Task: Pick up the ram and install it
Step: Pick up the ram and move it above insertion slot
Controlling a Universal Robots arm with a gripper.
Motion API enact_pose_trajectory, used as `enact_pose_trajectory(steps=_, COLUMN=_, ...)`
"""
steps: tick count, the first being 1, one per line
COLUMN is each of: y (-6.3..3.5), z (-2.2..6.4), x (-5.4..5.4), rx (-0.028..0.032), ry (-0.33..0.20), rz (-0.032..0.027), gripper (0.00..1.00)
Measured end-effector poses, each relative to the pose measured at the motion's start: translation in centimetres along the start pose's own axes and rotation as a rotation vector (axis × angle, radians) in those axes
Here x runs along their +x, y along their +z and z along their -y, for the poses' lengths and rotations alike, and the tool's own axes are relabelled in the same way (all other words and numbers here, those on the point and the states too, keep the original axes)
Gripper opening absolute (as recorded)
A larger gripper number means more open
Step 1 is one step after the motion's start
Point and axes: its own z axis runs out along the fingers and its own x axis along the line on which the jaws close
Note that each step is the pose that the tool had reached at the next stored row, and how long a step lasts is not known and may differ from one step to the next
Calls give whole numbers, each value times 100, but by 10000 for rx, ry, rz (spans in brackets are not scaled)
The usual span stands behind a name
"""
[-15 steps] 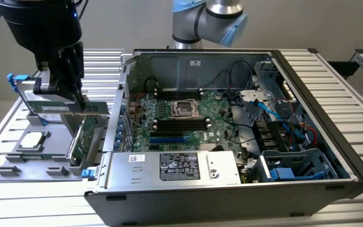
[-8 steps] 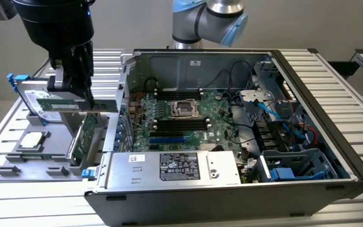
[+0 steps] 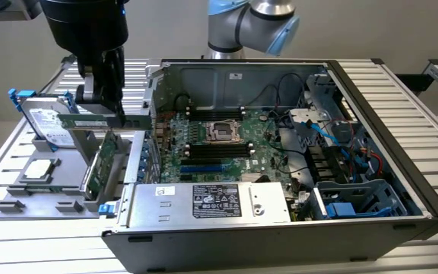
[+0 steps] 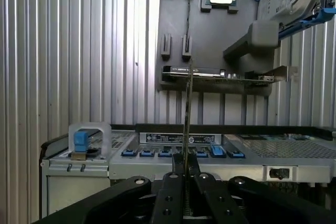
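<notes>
The ram (image 3: 89, 121) is a thin green stick lying level in the air, above the grey holder tray (image 3: 21, 202) on the exterior view's left. My gripper (image 3: 101, 111) comes down on it from above and is shut on its upper edge. In the wrist view the ram (image 4: 187, 108) appears edge-on as a thin line running out from between the black fingers (image 4: 176, 179) of the gripper (image 4: 186, 174). The open computer case (image 3: 401, 148) lies to the exterior view's right. The dark memory slots (image 3: 219, 149) on its motherboard sit beside the processor socket (image 3: 223, 130).
On the tray a silver hard drive with blue rails (image 3: 48, 123) leans at the back. A broader green expansion card (image 3: 101, 162) stands upright just under the ram, and a processor chip (image 3: 38, 168) lies flat. The case's power supply (image 3: 211, 201) and blue cables (image 3: 321, 128) crowd the inside.
</notes>
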Motion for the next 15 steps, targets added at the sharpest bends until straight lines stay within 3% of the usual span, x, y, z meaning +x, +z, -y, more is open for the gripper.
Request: enact_pose_trajectory(steps=15, y=-16, z=251, x=-184, rx=15, ry=-20, rz=-3, gripper=14)
